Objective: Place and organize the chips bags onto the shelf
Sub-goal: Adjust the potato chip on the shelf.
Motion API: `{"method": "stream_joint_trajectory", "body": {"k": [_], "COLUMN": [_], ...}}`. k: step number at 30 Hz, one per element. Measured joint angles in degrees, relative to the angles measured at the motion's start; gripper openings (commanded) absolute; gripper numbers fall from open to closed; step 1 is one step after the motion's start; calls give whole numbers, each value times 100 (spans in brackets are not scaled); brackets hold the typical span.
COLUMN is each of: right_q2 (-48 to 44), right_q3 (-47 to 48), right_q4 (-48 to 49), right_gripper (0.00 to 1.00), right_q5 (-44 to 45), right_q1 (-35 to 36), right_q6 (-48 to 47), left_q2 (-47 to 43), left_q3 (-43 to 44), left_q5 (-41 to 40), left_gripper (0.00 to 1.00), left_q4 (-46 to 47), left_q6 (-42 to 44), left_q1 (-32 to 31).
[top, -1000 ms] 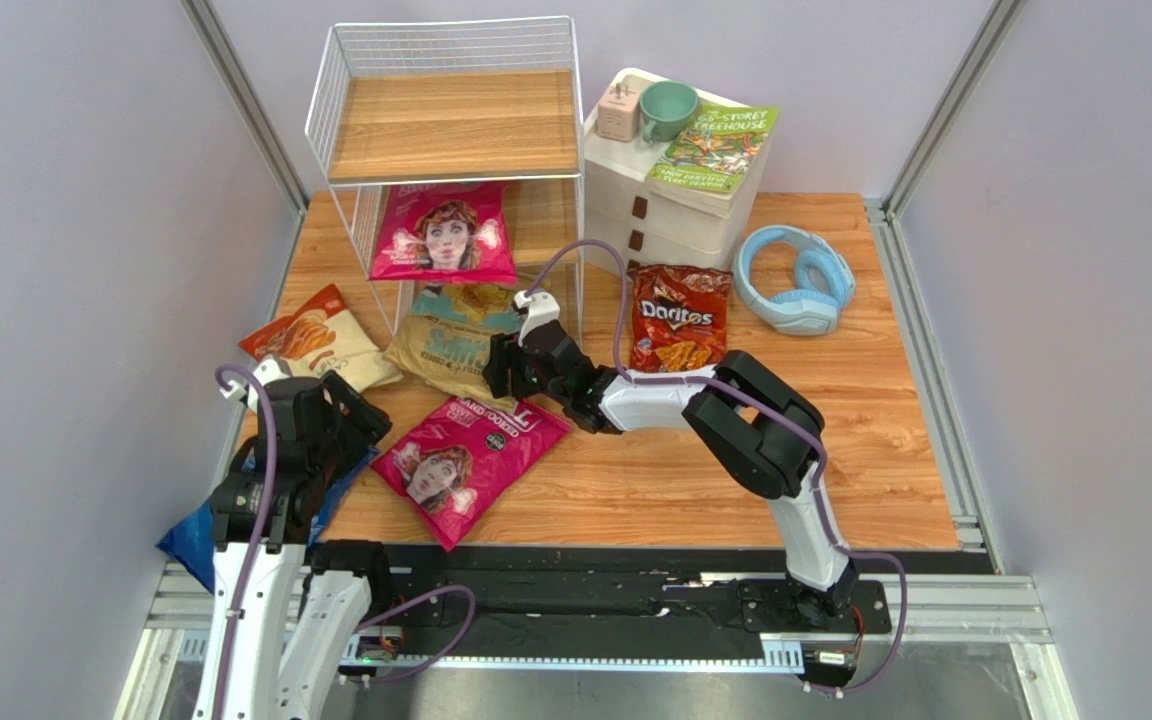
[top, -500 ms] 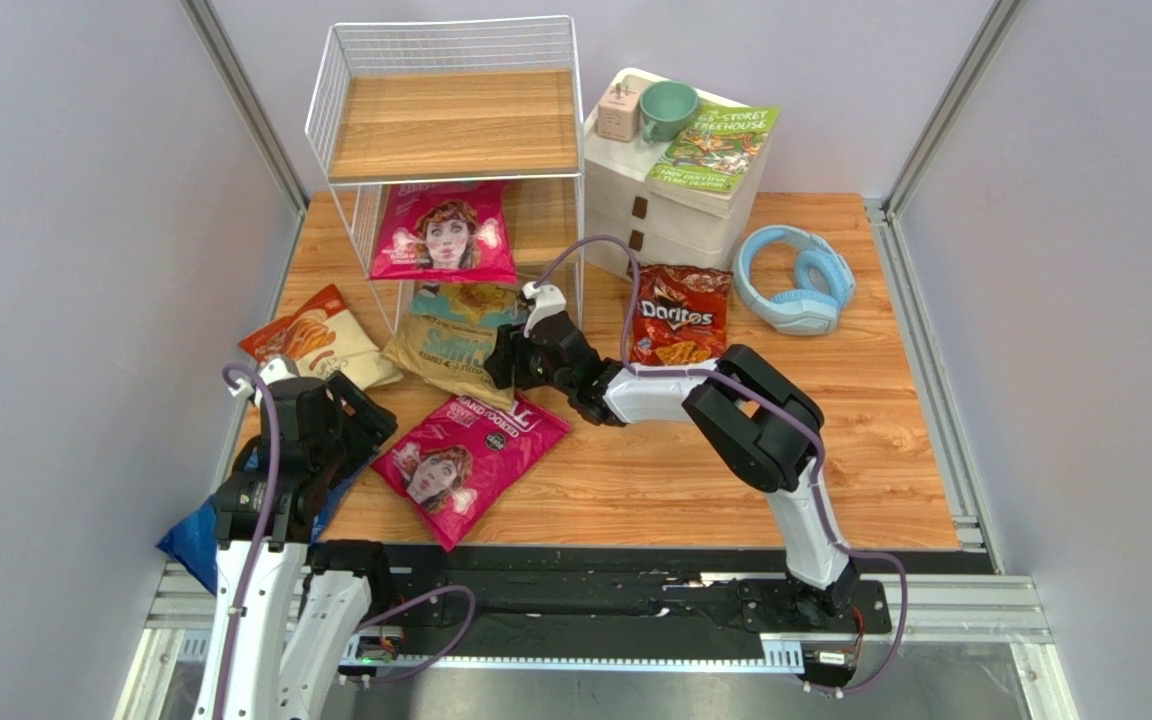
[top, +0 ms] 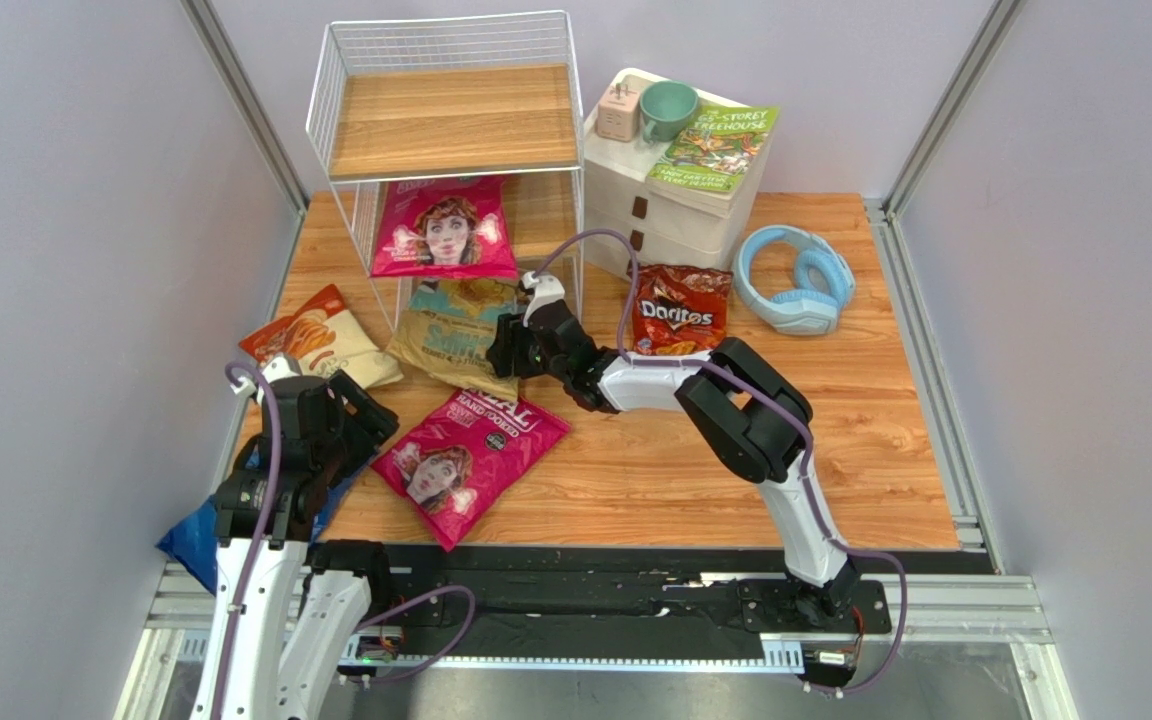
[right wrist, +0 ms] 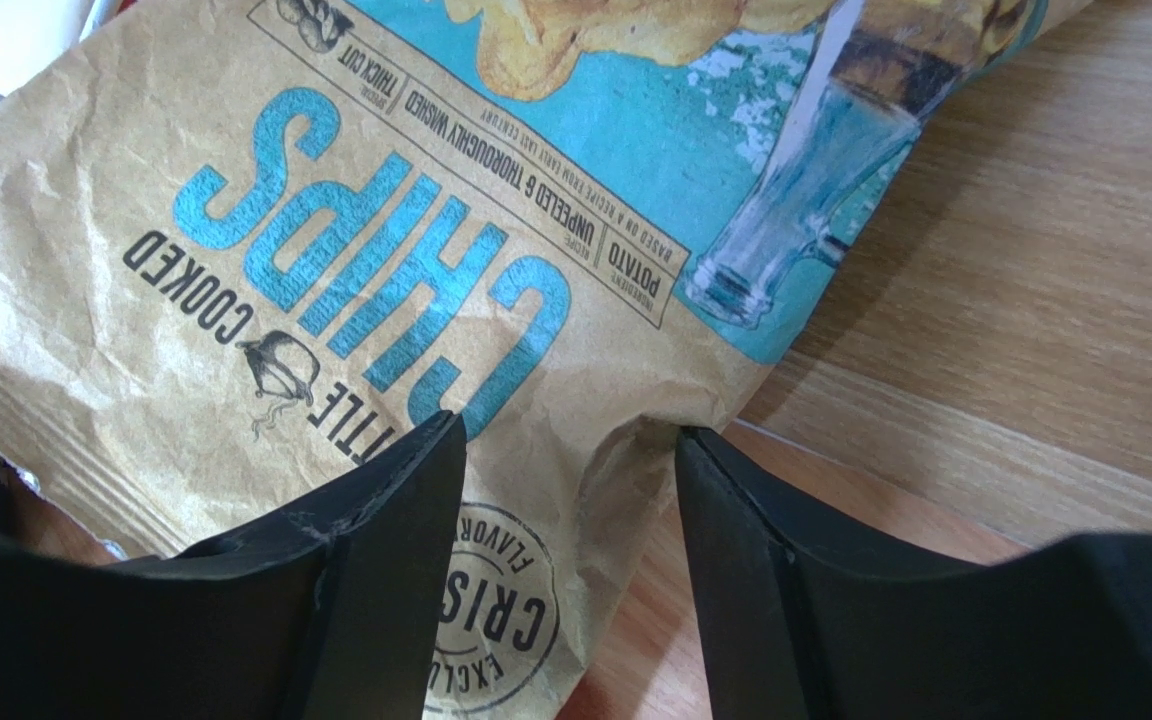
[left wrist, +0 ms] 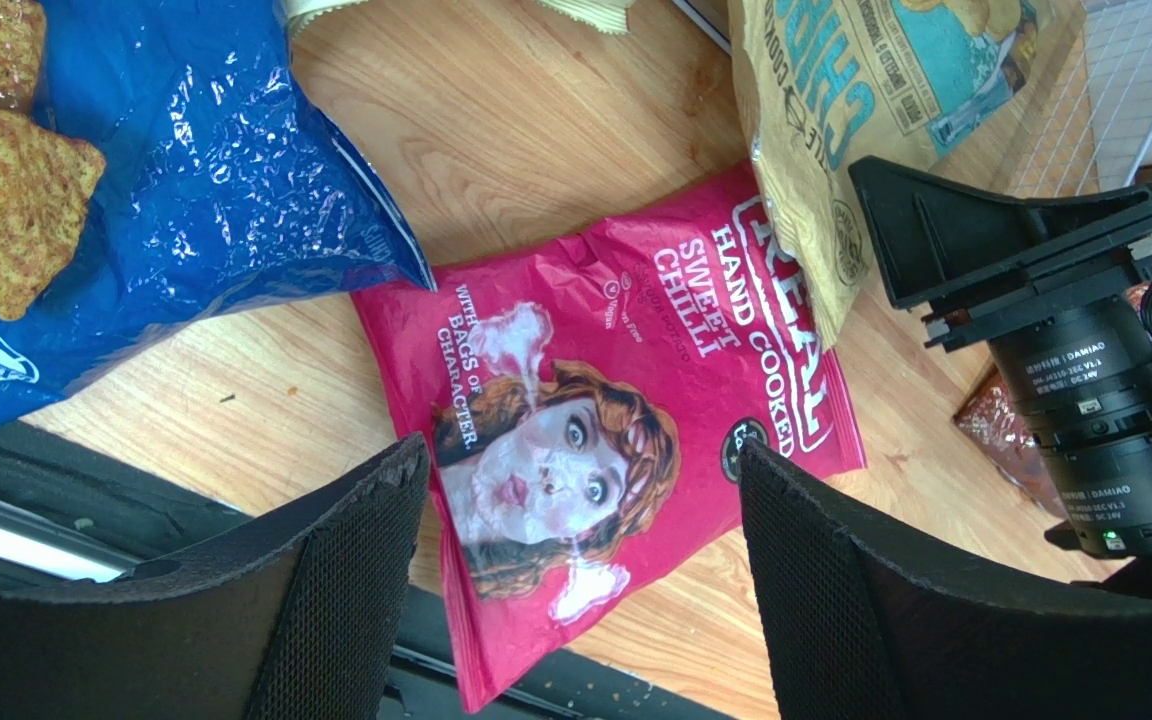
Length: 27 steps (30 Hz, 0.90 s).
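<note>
The right fingers, astride a corner of the tan chips bag with the grip unclear, have nudged it toward the shelf, while the left fingers stay apart.

top external: high at the near edge, facing down and forward, far, whole table in frame | left wrist: low by the near-left corner, facing down past its fingers onto magenta bag | right wrist: very close over tan chips bag | shared: tan chips bag in all three
</note>
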Motion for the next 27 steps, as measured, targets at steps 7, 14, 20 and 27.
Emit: {"method": "stream_joint_trajectory", "body": {"k": [7,14,20,27], "right_q2": [-109,-297,-592,-1311], "right_q3": [-424,-640,-664,-750], "right_q4": [42,-7,-201,-678], "right_gripper": [54,64,66,66], "right_q5": [-81,-131,-341,-549], "right_q1": [0,-20,-37,-42], "right_q6": [4,-4,-39,0], "left_q2": [13,35,74,177], "left_q3": [-46,-118,-118,-118], "left_q5": [2,4,2,37], "left_gripper": [80,81,81,82], "left_q4": [48,81,92,190], "left_q6": [-2,-2,-2,-2], "left_q1": [0,0,0,0]}}
